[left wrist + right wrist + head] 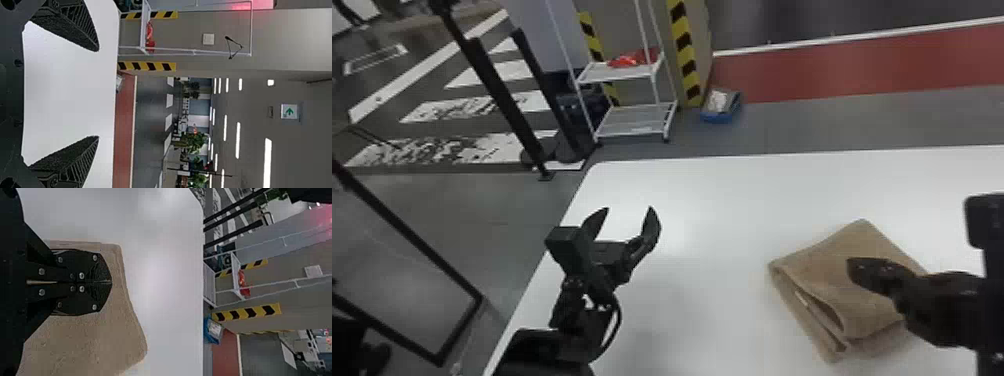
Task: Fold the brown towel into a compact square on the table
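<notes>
White table (722, 210) bears the towel (819, 270) (a cart (634, 120) stands beyond).

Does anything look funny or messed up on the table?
The brown towel looks a bit messy: its layers gape open on the left side, and a lower layer pokes out past the top one. It also lies crooked on the white table. I see nothing spilled or torn.

"Where's room to pass?"
"Over the table (712, 210), between the left gripper (629, 208) and the towel (824, 267)."
"What stands in the way?"
"The right gripper (853, 270), over the towel, perhaps touching it."
</notes>
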### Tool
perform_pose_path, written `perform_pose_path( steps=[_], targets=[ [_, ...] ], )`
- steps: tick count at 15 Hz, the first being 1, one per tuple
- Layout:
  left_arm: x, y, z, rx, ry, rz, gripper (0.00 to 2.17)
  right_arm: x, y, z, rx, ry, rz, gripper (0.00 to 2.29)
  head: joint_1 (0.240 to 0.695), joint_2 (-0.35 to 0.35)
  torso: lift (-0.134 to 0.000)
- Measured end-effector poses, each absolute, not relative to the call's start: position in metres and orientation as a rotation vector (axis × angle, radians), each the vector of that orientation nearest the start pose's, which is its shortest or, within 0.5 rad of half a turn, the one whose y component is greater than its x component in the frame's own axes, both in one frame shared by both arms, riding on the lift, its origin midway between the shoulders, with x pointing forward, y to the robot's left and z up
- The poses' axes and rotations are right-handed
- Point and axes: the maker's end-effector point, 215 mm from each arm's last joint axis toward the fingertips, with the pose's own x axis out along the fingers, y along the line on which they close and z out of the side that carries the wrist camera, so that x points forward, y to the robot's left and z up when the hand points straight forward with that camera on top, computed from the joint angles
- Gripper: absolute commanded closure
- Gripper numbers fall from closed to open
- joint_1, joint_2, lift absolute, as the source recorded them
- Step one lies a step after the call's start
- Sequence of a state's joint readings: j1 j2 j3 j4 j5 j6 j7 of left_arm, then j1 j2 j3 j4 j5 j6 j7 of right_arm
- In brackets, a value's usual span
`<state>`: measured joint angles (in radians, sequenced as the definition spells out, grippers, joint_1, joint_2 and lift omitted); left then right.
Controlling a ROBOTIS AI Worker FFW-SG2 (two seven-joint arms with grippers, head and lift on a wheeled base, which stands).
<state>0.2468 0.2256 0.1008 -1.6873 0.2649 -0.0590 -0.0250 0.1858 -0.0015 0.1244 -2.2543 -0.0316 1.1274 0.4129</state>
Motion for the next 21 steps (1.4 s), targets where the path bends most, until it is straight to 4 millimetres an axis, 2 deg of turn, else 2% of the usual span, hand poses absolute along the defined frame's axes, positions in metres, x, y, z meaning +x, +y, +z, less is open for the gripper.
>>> perform_pose_path(
  steps=[2, 4, 6, 8, 10, 13, 19, 21],
  targets=[
    [0.518, 0.343, -0.375, -0.024, 0.049, 0.047, 0.09, 0.417, -0.11, -0.39, 0.188, 0.678, 0.483, 2.04, 0.695, 0.283, -0.125],
    [0.52, 0.344, -0.375, -0.026, 0.048, 0.046, 0.09, 0.391, -0.141, -0.405, 0.241, 0.729, 0.438, 2.04, 0.695, 0.246, -0.125],
    [0.521, 0.344, -0.375, -0.026, 0.048, 0.046, 0.09, 0.372, -0.164, -0.415, 0.285, 0.761, 0.404, 2.04, 0.695, 0.227, -0.125],
    [0.522, 0.344, -0.375, -0.026, 0.051, 0.045, 0.09, 0.367, -0.179, -0.425, 0.304, 0.802, 0.371, 2.04, 0.695, 0.21, -0.125],
    [0.521, 0.344, -0.376, -0.026, 0.053, 0.045, 0.09, 0.378, -0.184, -0.431, 0.305, 0.822, 0.35, 2.04, 0.695, 0.197, -0.125],
    [0.519, 0.344, -0.378, -0.026, 0.056, 0.046, 0.09, 0.405, -0.178, -0.437, 0.28, 0.838, 0.338, 2.04, 0.695, 0.197, -0.125],
    [0.515, 0.351, -0.38, -0.023, 0.059, 0.057, 0.09, 0.46, -0.149, -0.442, 0.211, 0.826, 0.35, 2.04, 0.695, 0.225, -0.125],
    [0.515, 0.353, -0.38, -0.023, 0.058, 0.058, 0.09, 0.481, -0.137, -0.436, 0.18, 0.77, 0.357, 2.04, 0.695, 0.232, -0.125]
  ],
)
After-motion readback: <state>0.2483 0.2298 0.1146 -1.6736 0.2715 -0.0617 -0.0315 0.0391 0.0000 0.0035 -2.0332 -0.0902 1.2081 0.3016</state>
